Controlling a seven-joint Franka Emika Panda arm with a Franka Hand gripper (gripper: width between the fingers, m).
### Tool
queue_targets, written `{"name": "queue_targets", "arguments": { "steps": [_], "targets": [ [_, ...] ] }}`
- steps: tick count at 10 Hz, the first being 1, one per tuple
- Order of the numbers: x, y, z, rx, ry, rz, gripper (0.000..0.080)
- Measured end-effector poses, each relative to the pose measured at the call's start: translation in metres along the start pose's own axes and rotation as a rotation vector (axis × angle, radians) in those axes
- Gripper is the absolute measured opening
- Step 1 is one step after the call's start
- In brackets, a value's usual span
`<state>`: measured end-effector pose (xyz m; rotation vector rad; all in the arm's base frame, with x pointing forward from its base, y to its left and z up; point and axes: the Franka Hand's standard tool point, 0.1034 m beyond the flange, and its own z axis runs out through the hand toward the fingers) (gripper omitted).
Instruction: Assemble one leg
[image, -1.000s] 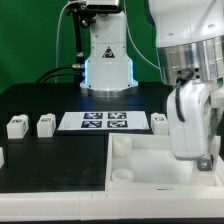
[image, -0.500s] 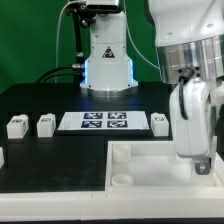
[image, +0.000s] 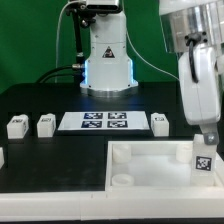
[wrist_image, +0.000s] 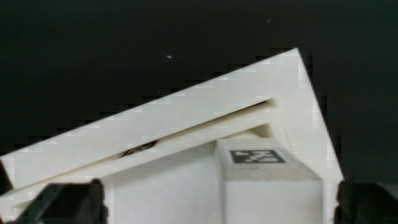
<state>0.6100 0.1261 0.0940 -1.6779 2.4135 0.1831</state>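
Observation:
My gripper (image: 205, 142) is open over a leg (image: 203, 160), a small white block whose tag faces the camera. The leg stands by itself at the right end of the large white panel (image: 150, 168), in the near corner. In the wrist view the leg (wrist_image: 222, 185) stands between the two dark fingers (wrist_image: 63, 203), nearer the right one, with its tag on top, and the panel's corner (wrist_image: 214, 110) lies below it. Three more legs stand on the black table: two at the exterior view's left (image: 16, 126) (image: 45, 125) and one (image: 159, 122) right of the marker board.
The marker board (image: 105, 121) lies flat at the middle back. The robot's base (image: 105, 60) stands behind it. Another small white part (image: 2, 157) shows at the left edge. The panel has a round socket (image: 121, 180) at its near left corner.
The arm has shifted toward the exterior view's right and tilted. The released leg's tagged face now shows below the gripper, at the panel's right end.

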Motion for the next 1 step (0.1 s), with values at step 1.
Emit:
{"name": "queue_targets", "arguments": {
  "steps": [1],
  "targets": [
    [-0.0004,-0.0002,-0.0001,0.000,0.000,-0.002,0.0649]
  ]
}}
